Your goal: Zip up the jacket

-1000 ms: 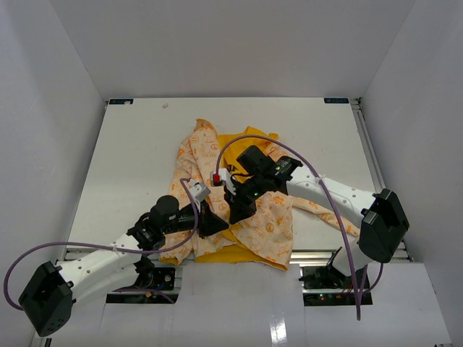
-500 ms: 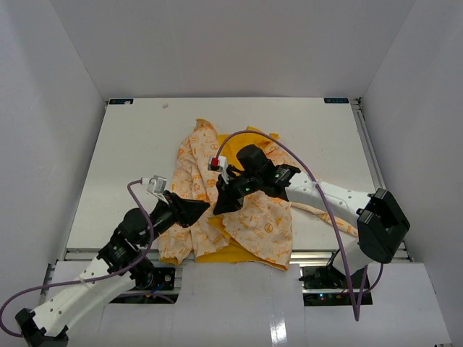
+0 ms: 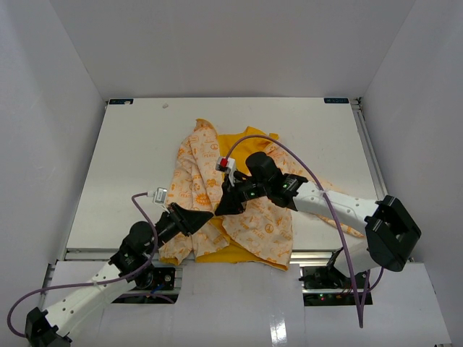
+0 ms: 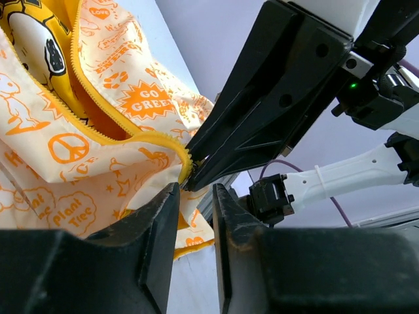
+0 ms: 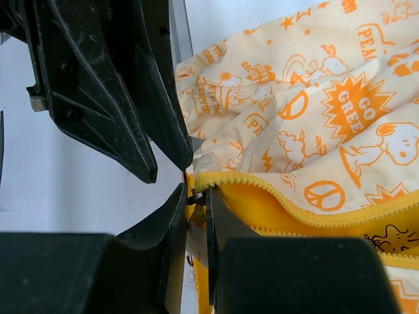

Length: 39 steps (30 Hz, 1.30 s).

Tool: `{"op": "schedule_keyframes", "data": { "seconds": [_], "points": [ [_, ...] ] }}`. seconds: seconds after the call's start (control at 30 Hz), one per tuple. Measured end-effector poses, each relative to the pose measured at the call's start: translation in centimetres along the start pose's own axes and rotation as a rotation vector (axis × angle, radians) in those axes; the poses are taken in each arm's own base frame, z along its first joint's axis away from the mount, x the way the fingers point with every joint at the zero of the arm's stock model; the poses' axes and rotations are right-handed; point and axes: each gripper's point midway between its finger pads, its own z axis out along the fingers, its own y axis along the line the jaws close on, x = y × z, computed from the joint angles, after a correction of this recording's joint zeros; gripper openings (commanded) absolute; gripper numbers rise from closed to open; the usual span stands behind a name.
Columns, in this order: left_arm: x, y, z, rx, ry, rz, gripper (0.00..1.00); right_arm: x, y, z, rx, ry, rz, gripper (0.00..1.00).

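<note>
At the jacket's [image 3: 269, 225] near hem, by the foot of the zip [image 4: 110, 120], the two grippers meet almost tip to tip. The jacket lies on the table [image 3: 130, 159] unzipped, its front panels parted and the yellow lining [image 3: 242, 141] showing toward its collar.

Step in hand, as judged: seating and starting the zip at its foot; the closing run has not begun.

Recommended conduct:
- Anchor the hem [image 4: 171, 171] just beside the zip's foot, so the cloth cannot ride up.
- Bring both rows of teeth level and taut before any pull.
- Draw along the line of the teeth toward the collar, low over the jacket, not upward.
- Keep loose lining clear of the teeth; it could jam the run.

Jaws:
- Right gripper [image 5: 196, 191]: jaws all but together, clamped on a small dark metal piece [image 5: 196, 196] at the zip's foot. Slider or pin: too small to tell.
- Left gripper [image 4: 194, 191]: jaws a narrow gap apart. The hem's corner touches one fingertip [image 4: 171, 191]; no cloth is seen between the jaws, so no hold is confirmed.
</note>
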Motion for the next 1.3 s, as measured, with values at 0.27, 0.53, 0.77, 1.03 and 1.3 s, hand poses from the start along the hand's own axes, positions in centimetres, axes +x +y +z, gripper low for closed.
{"op": "schedule_keyframes", "data": {
  "seconds": [0.27,0.53,0.77,1.03,1.3],
  "points": [
    [0.0,0.0,1.0,-0.01,-0.001,-0.073,0.5,-0.8,-0.2,-0.5,0.038,-0.037,-0.004,0.08],
    [-1.0,-0.5,0.9,-0.003,-0.048,-0.139,0.52,-1.4,-0.8,-0.9,0.092,-0.064,-0.012,0.08],
    [-1.6,-0.2,1.0,-0.022,-0.082,-0.159,0.52,-1.6,-1.0,-1.0,0.112,-0.073,-0.015,0.08],
    [-0.6,1.6,1.4,-0.101,-0.05,-0.186,0.55,-1.8,-1.5,-1.0,0.14,-0.08,-0.003,0.08],
    [-1.2,1.7,1.6,-0.108,-0.087,-0.228,0.54,-2.7,-1.1,-1.2,0.133,-0.116,-0.005,0.08]
  ]
}}
